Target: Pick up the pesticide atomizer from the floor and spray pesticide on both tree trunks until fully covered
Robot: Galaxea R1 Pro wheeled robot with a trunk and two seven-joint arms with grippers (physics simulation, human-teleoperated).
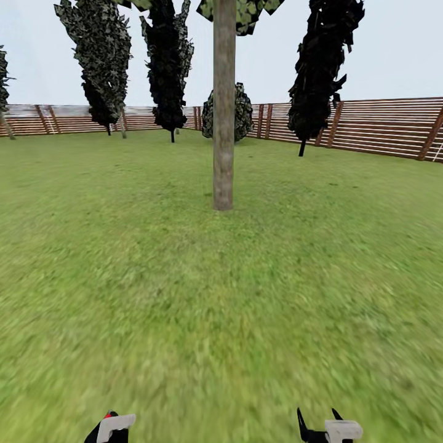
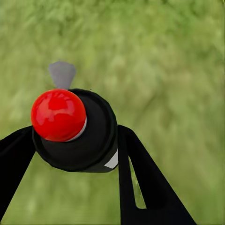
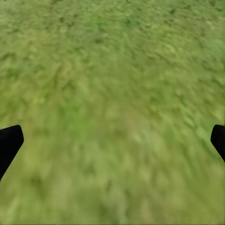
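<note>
A tall tree with a thick bare grey-tan trunk (image 1: 223, 111) rises from the lawn straight ahead, some distance off, its leafy crown cut off by the frame's top. The left wrist view has the pesticide atomizer (image 2: 77, 129), a black body with a red round top and a grey nozzle, held between the black fingers (image 2: 140, 183) of my left gripper (image 2: 75, 154), which is shut on it. At the head view's lower edge my left gripper (image 1: 111, 429) shows a bit of red. My right gripper (image 1: 317, 424) is open over bare grass, fingertips (image 3: 9, 143) wide apart.
Green lawn (image 1: 221, 295) stretches all around. A brown slat fence (image 1: 375, 126) closes the back and right. Narrow near-black conifers (image 1: 320, 67) and a dark shrub (image 1: 240, 114) stand along the fence behind the trunk.
</note>
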